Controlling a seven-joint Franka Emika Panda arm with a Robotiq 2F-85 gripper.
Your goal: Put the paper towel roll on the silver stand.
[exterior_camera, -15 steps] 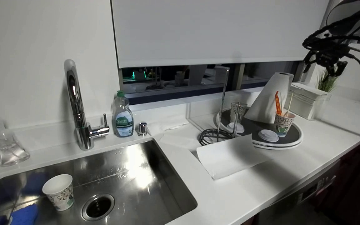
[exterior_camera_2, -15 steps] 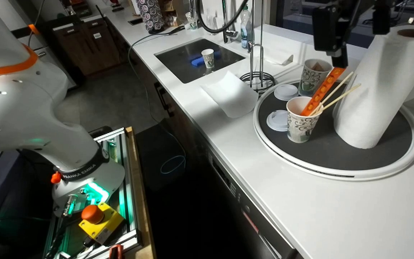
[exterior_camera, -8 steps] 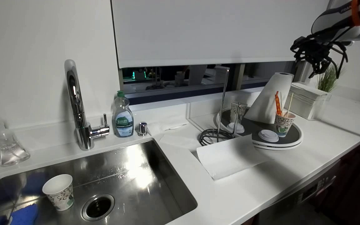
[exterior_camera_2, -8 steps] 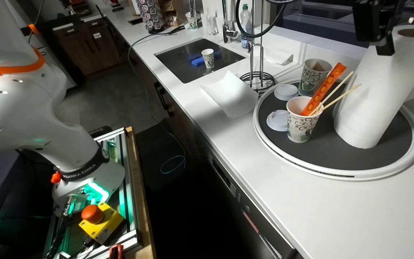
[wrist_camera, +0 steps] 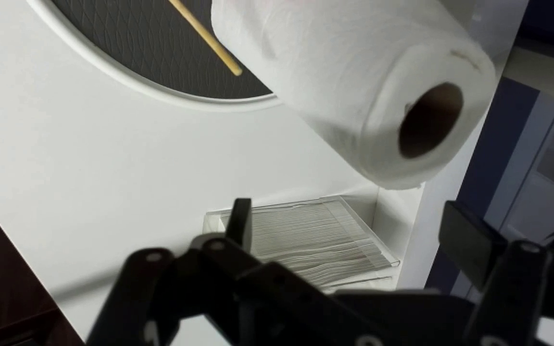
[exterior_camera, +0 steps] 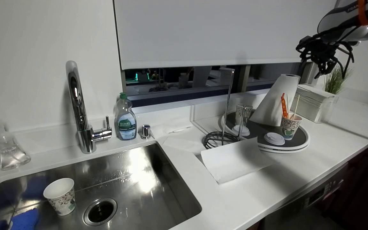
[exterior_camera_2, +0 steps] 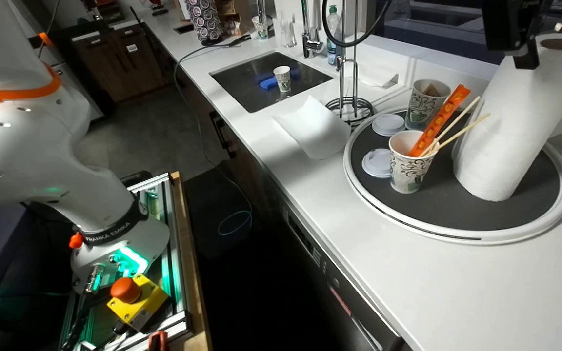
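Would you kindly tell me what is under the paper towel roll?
The roll rests on the tray; the patch beneath its base is covered, so anything else there cannot be seen.

Kitchen interior. A plain white wall point(exterior_camera: 37, 38) adjoins a pale panel point(exterior_camera: 228, 32), seen in an exterior view; beneath the panel runs a long, dark window point(exterior_camera: 264, 74), its surface bearing reflections point(exterior_camera: 184, 80) and a small green glow point(exterior_camera: 136, 76). A soft shadow point(exterior_camera: 286, 175) lies across the white bench point(exterior_camera: 334, 140), edged by a white upstand point(exterior_camera: 209, 111) below the window. In an exterior view, brown wooden cabinets point(exterior_camera_2: 115, 58) border a grey floor point(exterior_camera_2: 134, 131).
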